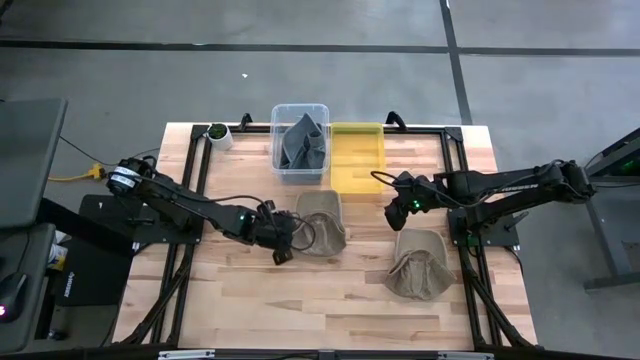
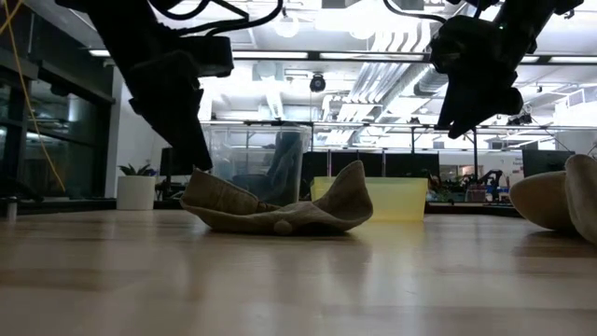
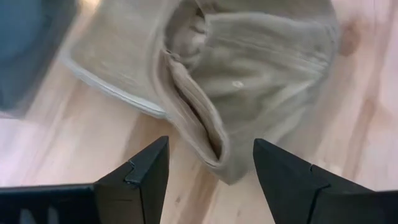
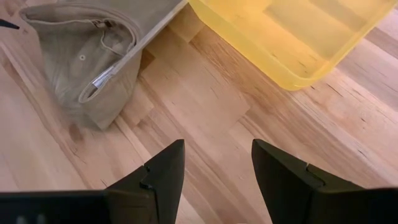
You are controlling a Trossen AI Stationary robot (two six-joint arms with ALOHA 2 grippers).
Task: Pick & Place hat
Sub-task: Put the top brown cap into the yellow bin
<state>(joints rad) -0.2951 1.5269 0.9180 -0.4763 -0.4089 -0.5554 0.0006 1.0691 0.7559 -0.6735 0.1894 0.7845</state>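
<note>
Left end effector [image 1: 283, 247] open beside the tan hat [image 1: 322, 222] — no readable writing; right end effector [image 1: 393, 212] open.

Both arms are dark, near-black, each built of slim tubular links joined by rounded, bulkier joint housings. The left arm [image 1: 190, 207] carries a pale round disc near its base and a small green light by its wrist; thin black cables loop loosely along it. The right arm [image 1: 510, 185] shows a green light near its wrist too. Each ends in 2 matte black, wedge-shaped fingers [image 3: 142, 174] with stepped inner edges.
</note>
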